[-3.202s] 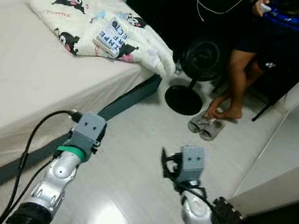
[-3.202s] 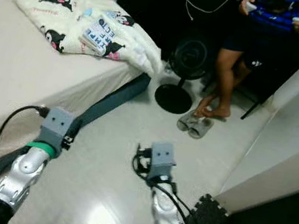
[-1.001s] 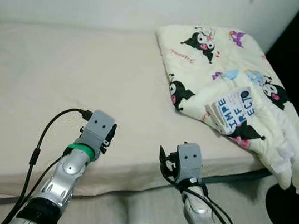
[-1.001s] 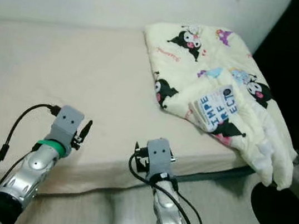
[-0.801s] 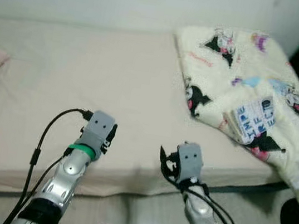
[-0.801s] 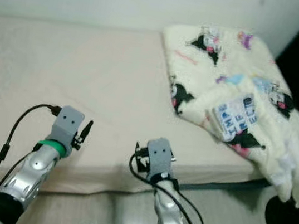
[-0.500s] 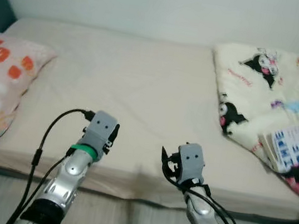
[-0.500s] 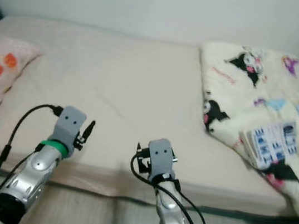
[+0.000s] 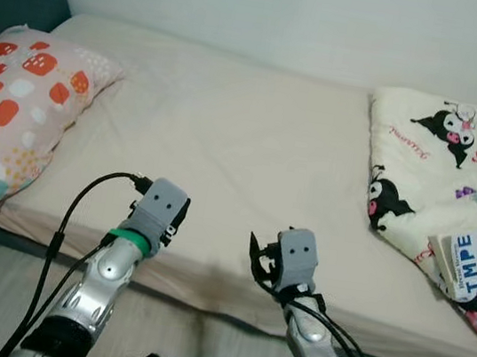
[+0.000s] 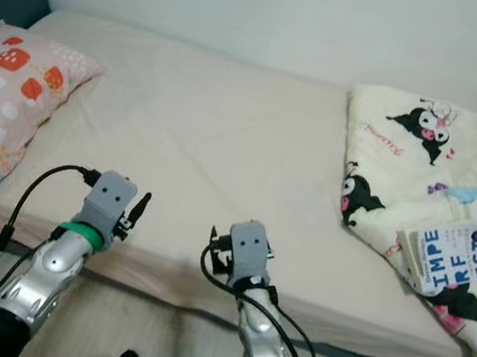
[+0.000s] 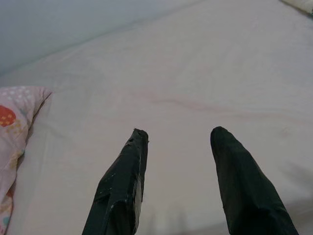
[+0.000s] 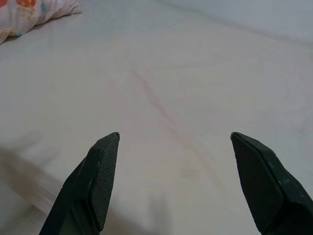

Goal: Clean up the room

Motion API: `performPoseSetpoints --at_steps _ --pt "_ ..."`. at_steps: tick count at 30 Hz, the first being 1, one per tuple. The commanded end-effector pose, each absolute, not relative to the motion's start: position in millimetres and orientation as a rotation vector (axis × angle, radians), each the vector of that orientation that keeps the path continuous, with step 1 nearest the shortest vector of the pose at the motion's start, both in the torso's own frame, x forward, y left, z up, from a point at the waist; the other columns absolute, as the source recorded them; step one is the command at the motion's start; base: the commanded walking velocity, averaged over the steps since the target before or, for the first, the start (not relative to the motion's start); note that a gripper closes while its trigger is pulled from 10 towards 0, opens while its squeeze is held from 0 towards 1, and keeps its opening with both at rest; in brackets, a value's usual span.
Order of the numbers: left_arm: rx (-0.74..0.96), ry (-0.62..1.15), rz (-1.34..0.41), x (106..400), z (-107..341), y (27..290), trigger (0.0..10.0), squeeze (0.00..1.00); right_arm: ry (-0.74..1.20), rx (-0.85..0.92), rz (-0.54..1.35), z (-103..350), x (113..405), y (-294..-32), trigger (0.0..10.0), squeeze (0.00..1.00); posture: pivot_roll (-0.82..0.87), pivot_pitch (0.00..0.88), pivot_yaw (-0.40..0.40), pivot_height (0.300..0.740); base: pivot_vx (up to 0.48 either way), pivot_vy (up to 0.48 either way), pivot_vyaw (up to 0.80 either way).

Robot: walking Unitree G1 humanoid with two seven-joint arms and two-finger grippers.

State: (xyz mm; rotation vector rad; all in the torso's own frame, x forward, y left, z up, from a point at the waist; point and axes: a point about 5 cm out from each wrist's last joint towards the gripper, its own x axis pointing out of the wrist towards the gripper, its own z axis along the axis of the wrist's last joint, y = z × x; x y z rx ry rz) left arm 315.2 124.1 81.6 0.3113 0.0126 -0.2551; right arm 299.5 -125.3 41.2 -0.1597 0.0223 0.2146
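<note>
Survey step, robot facing bed. Left gripper and right gripper both spread, empty, at near edge. Next: likely reach far right for book on blanket.

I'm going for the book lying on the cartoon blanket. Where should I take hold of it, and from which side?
Grip the book by its near long edge, probably coming in from the bed's front with the right tool, which is open and nearer. The book lies flat but tilted on the soft, folded blanket, so slide one finger under that edge and close on the cover. The left tool is open over bare mattress.
</note>
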Motion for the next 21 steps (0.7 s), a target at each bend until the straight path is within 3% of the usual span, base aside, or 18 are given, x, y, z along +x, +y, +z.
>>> performPoseSetpoints --at_steps 1,21 --pt "0.316 0.017 -0.274 312.5 79.1 121.2 10.0 0.00 0.044 -0.154 0.188 35.7 295.5 -131.9 10.0 0.00 -0.10 0.066 0.034 0.740 0.000 -0.472 0.00" --pt "0.315 0.022 -0.277 312.7 78.4 121.2 10.0 0.00 0.049 -0.134 0.165 34.9 295.1 -134.2 10.0 0.00 -0.10 0.068 0.038 0.740 0.000 -0.459 0.00"
